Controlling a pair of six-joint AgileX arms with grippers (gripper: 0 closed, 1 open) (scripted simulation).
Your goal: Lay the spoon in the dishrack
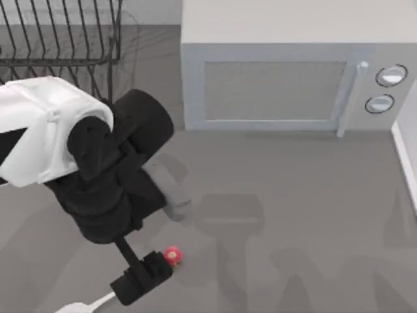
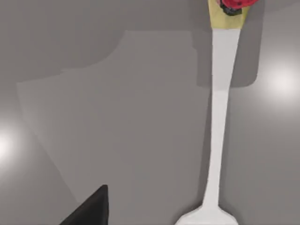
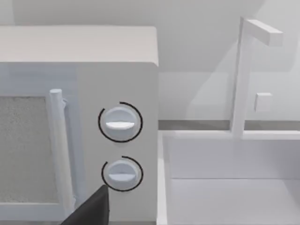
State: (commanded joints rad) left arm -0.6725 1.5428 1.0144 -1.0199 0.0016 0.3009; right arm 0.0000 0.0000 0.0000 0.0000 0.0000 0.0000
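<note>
My left tool (image 1: 140, 279) sits over the spoon (image 2: 220, 117) near the worktop's front edge; I cannot tell its grip

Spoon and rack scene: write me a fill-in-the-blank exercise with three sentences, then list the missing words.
1. The spoon lies flat on the grey ____.
2. The knob at the handle's end is red and ____.
3. In the top view, the wire rack stands to the ____ of the microwave, and the left pincer hangs over the spoon's handle.

Missing words: table; yellow; left
</note>
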